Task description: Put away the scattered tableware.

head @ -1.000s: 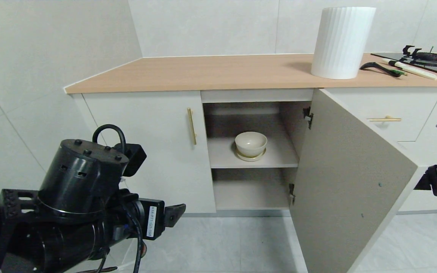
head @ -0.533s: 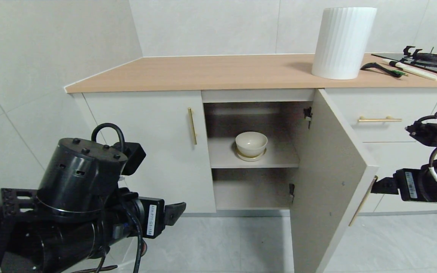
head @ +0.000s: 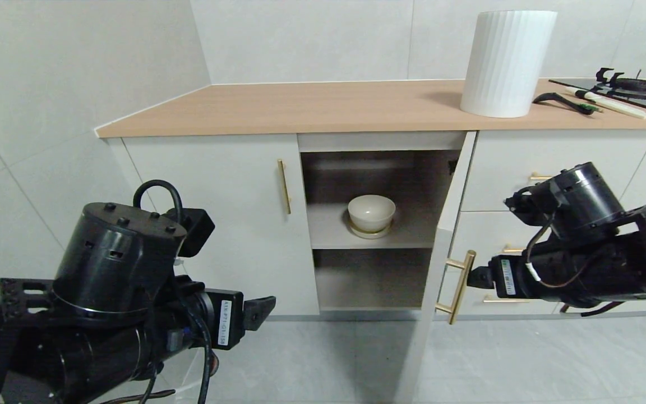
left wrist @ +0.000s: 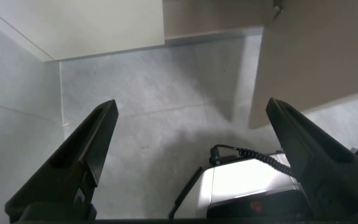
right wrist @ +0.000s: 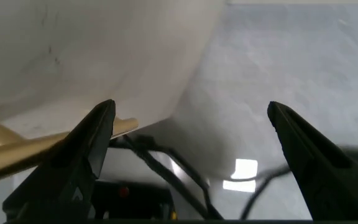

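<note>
Cream ceramic bowl (head: pixel 371 210) sits on small cream saucer (head: pixel 368 230), on middle shelf (head: pixel 328 227) of open cabinet under light wooden countertop (head: pixel 300 106). Pale grey cabinet door (head: pixel 441 241) stands half open, edge toward camera, slim gold bar handle (head: pixel 457 287) on outer face. Right gripper (head: pixel 472 278) just beside this handle, fingers spread wide, holding nothing; whether it touches handle, cannot tell. Left gripper (head: pixel 260 310) low above grey floor tiles (head: pixel 328 359), well apart from cabinet opening, fingers also spread, empty.
</note>
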Robot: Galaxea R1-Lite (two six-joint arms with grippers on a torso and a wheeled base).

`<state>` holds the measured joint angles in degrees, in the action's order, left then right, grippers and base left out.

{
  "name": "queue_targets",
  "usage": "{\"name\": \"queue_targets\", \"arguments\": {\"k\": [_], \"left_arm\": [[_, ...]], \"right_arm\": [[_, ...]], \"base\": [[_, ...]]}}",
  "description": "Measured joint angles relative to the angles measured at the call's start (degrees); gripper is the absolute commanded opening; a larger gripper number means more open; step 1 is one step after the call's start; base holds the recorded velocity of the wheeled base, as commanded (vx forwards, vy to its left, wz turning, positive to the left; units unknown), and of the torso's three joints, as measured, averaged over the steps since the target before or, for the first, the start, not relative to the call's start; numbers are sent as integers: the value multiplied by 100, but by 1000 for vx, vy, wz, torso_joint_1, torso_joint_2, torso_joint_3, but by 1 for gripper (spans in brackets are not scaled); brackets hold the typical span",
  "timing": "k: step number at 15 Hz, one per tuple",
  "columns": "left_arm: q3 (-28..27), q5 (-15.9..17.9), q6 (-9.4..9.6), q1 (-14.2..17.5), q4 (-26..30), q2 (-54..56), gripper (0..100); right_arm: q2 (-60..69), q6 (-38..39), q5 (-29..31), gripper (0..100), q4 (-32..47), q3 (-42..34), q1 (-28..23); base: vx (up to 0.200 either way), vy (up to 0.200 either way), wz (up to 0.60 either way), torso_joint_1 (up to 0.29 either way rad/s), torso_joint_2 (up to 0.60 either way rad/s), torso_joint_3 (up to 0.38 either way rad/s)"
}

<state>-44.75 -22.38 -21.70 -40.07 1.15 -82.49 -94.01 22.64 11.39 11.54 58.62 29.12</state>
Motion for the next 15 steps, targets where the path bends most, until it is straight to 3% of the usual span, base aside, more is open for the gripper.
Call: {"name": "queue_targets", "arguments": {"k": [4, 8, 15], "left_arm": [[-1, 0, 0, 0, -33, 0, 100], [38, 0, 17, 0, -82, -5, 100], [55, -9, 27, 0, -82, -66, 100]], "right_arm": [[-935, -55, -329, 100, -1147, 199, 74], [-1640, -59, -452, 100, -1353, 675, 78], [-2133, 5, -461, 100, -2158, 733, 74]], "base": [[0, 0, 0, 0, 0, 0], [0, 0, 0, 0, 0, 0], [0, 0, 0, 0, 0, 0]]}}
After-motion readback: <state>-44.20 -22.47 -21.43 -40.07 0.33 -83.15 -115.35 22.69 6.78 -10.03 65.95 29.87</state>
